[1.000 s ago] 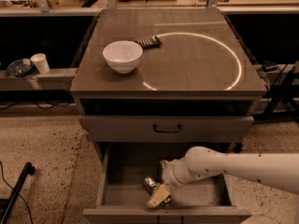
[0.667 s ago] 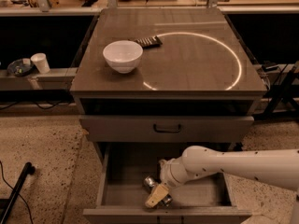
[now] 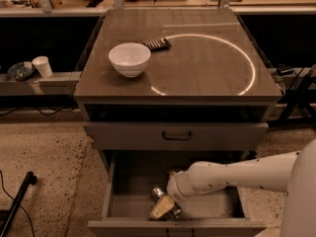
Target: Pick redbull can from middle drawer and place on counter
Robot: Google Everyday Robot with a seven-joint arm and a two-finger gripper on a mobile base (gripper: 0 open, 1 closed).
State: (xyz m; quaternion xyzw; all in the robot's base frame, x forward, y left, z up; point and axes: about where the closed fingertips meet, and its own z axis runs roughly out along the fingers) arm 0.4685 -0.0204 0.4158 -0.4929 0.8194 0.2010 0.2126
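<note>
Silver with darker patches marks the slim redbull can (image 3: 158, 192), which lies tilted on the plain floor of the middle drawer (image 3: 127, 197), pulled out below the counter (image 3: 197, 65) toward its front. There is one can, one open drawer, one shut drawer front with a black handle (image 3: 176, 135) directly under the counter, one white bowl (image 3: 129, 58) on the counter's left side, one dark ridged flat object (image 3: 157, 44) just behind the bowl, and one white cup (image 3: 43, 66) off the counter's left edge. The gripper (image 3: 161, 211), on a white arm (image 3: 232, 174) reaching in from the counter's right, rests across the can, touching it; whether it is spread or pinching cannot be told.
</note>
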